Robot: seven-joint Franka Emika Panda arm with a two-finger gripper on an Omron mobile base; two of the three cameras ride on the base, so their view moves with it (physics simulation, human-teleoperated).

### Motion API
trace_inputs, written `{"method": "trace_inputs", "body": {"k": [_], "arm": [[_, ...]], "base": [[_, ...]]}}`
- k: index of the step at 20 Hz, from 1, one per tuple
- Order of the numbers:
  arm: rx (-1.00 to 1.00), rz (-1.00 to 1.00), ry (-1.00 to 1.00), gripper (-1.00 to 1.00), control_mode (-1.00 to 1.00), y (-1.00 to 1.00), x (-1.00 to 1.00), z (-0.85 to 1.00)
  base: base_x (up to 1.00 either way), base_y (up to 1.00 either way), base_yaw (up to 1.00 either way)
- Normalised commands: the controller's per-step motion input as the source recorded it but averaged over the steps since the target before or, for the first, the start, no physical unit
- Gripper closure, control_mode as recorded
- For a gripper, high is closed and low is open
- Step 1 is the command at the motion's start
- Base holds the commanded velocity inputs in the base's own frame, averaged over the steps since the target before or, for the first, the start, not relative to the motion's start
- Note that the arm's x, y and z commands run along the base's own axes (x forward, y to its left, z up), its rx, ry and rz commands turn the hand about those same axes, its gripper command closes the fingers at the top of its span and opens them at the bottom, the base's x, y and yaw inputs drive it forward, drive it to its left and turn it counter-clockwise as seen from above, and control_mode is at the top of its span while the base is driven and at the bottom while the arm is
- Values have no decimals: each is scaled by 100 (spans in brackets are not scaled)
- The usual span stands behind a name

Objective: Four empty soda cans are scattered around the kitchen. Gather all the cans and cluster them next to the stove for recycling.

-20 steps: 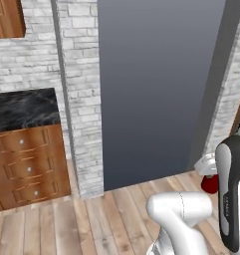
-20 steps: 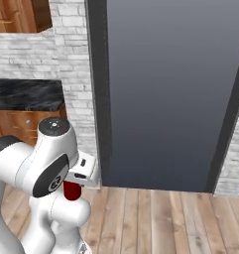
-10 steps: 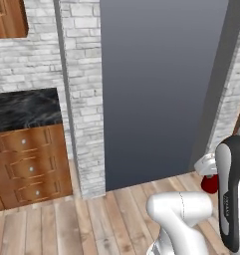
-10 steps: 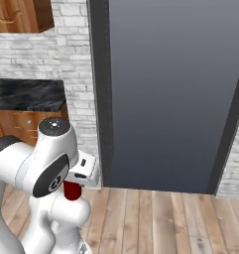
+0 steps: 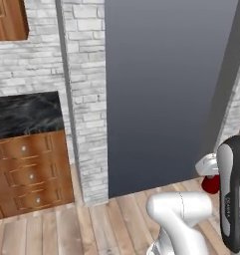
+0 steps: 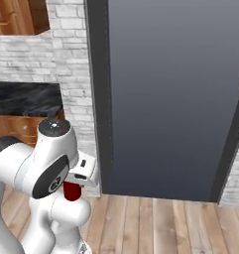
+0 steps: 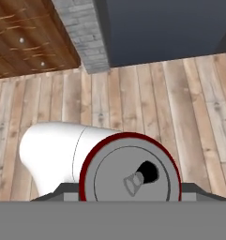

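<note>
Clearly the carrying step is in hand: the tool (image 7: 130,187) is pinching a red soda can (image 7: 130,176), whose silvery top with its dark drinking hole faces the hand camera, the can's rim pressed between the two dark tips at the bottom of that view. In the left base view a bit of the same red can (image 5: 210,183) peeks out beside the upright forearm; in the right base view the can (image 6: 71,190) hangs just below the white hand block, tucked against the arm's own body and well above the wood plank floor (image 7: 147,101).

Judging by the scene, this can is lifted and on its way, but the stove is nowhere ahead, so the next move calls for the base to drive on toward the cooktop while the grip is kept firm, then for setting the can down on the tabletop beside the burners.

Directly ahead stands a tall dark grey panel (image 5: 166,89), flanked by a white-grey brick pillar (image 5: 86,99). To the left lies a stretch of black marble tabletop (image 5: 24,113) over brown wooden drawers (image 5: 29,172), with an upper cabinet (image 5: 7,20) above. The grey panel and the brick pillar bar the way straight ahead, so I judge the base must turn aside rather than go forward.
</note>
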Motion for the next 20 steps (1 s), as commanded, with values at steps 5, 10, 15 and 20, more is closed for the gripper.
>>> {"method": "trace_inputs", "body": {"k": [5,10,15,20], "arm": [[0,0,0,100,100,0,0,0],[0,0,0,100,100,0,0,0],[0,0,0,100,100,0,0,0],[0,0,0,100,100,0,0,0]], "base": [[89,9,0],[-7,72,0],[5,100,0],[1,100,0]]}}
